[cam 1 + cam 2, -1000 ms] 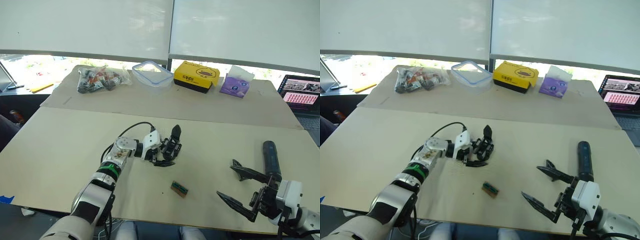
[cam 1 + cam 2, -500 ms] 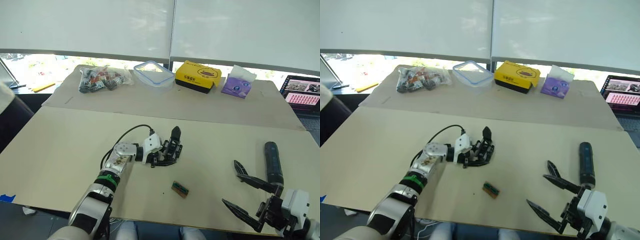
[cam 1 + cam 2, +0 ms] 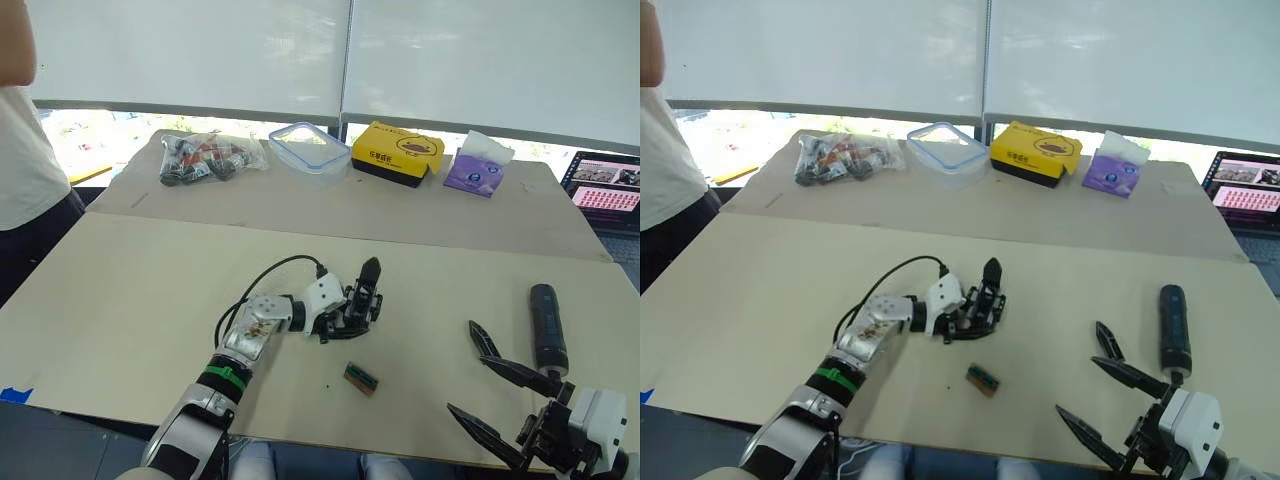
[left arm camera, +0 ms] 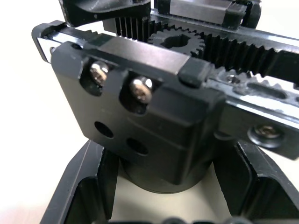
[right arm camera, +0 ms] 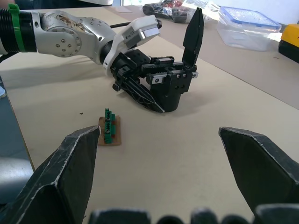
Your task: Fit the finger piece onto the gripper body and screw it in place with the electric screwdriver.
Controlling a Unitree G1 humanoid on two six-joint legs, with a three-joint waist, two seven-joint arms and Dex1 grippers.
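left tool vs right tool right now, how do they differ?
The left tool is shut on the gripper body near the table's middle; the right tool is open and holds nothing. The left tool sits beside the small green block; the right tool is next to the electric screwdriver. Both have two black pointed fingers on white mounts.

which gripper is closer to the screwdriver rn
Right. The right gripper hangs open just beside the electric screwdriver, which lies untouched on the table. The left gripper is far across the table, closed around the gripper body.
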